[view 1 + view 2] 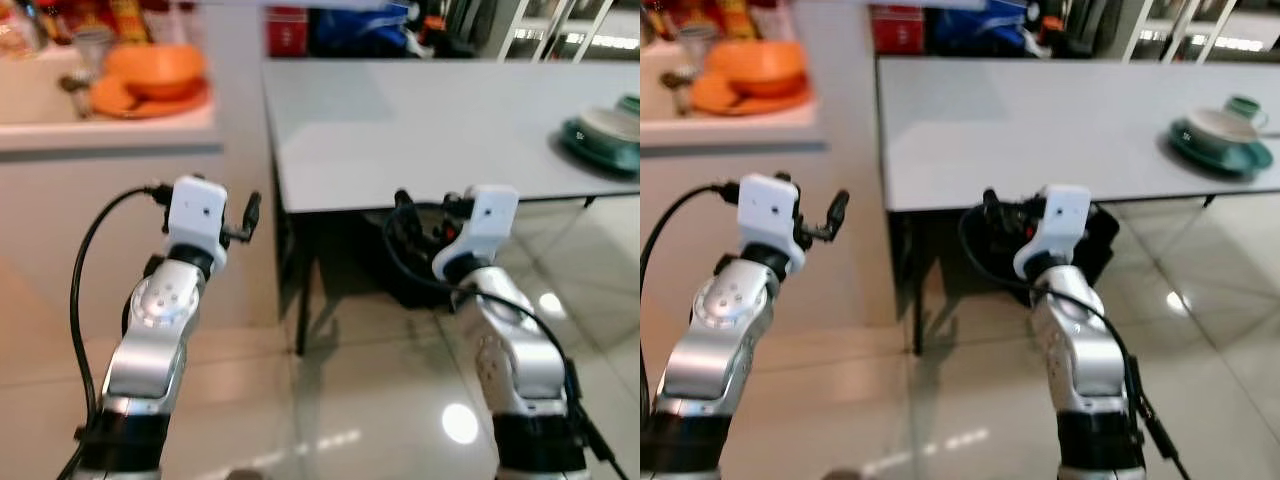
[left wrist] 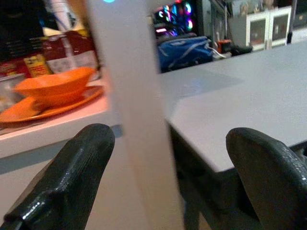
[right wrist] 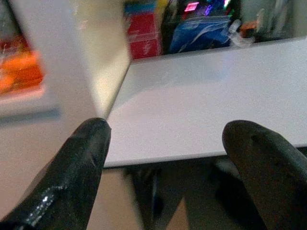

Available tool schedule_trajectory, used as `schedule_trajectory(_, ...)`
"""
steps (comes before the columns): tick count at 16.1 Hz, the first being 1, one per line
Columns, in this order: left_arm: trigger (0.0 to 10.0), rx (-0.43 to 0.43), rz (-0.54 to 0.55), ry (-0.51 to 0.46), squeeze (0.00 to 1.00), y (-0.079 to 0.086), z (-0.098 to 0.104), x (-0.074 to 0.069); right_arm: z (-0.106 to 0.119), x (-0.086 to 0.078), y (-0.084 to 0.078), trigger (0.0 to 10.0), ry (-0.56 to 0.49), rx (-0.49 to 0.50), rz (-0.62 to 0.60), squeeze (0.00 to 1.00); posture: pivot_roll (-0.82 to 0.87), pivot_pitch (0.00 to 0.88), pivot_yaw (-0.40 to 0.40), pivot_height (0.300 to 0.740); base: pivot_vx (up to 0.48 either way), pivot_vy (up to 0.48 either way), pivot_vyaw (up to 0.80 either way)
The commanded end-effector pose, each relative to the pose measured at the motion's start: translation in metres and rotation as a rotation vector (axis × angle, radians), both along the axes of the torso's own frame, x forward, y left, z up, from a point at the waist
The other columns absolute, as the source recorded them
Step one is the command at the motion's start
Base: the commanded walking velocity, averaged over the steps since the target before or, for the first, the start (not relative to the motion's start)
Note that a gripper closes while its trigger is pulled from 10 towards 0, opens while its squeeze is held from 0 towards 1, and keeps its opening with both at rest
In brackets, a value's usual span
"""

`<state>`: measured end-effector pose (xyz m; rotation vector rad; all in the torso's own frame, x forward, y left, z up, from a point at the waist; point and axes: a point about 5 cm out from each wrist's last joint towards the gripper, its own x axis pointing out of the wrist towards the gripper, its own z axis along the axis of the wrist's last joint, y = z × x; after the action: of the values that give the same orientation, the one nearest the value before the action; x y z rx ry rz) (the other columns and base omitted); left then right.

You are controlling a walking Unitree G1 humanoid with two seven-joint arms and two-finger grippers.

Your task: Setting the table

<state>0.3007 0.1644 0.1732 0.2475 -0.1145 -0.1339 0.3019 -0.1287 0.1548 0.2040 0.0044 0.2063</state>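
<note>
Left pincer (image 2: 163, 177), fingers spread and empty, is nearer the orange bowl (image 1: 155, 68) on its plate up on the white counter surface ahead-left — right pincer (image 3: 177, 172), likewise agape and empty, faces the grey table surface (image 1: 420, 120).

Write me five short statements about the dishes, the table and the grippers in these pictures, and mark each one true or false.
1. An orange bowl sits on an orange plate on the white counter. True.
2. The left gripper holds the orange bowl. False: its fingers are open and hold nothing.
3. A green dish set rests on the grey table, toward the robot's right. True.
4. The right gripper is shut on a cup. False: it is open and holds nothing.
5. The orange plate lies on the grey table. False: it is on the counter.
</note>
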Motion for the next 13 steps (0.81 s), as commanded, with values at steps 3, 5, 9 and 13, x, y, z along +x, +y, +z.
schedule_trajectory(3, 10.0, 0.011, 0.033, 0.009, 0.00, 0.006, 0.000, -0.001, -0.003, 0.004, 0.007, 10.0, 0.078, -0.043, 0.008, 0.00, 0.11, 0.000, -0.066, 0.740, 0.000, 0.480, 0.00)
schedule_trajectory(5, 10.0, 0.017, 0.042, 0.005, 0.00, 0.007, 0.000, -0.001, 0.002, 0.002, 0.004, 10.0, 0.088, -0.046, 0.009, 0.00, 0.11, 0.000, -0.068, 0.740, 0.000, 0.480, 0.00)
schedule_trajectory(9, 10.0, 0.021, 0.049, 0.001, 0.00, 0.009, 0.001, -0.001, 0.013, 0.004, 0.003, 10.0, -0.026, -0.120, -0.016, 0.00, 0.11, 0.000, -0.073, 0.740, 0.000, 0.480, 0.00)
schedule_trajectory(13, 10.0, 0.019, 0.043, -0.006, 0.00, 0.006, 0.002, -0.001, 0.019, 0.003, 0.003, 10.0, -0.057, -0.067, -0.007, 0.00, 0.11, 0.000, -0.079, 0.740, 0.000, 0.480, 0.00)
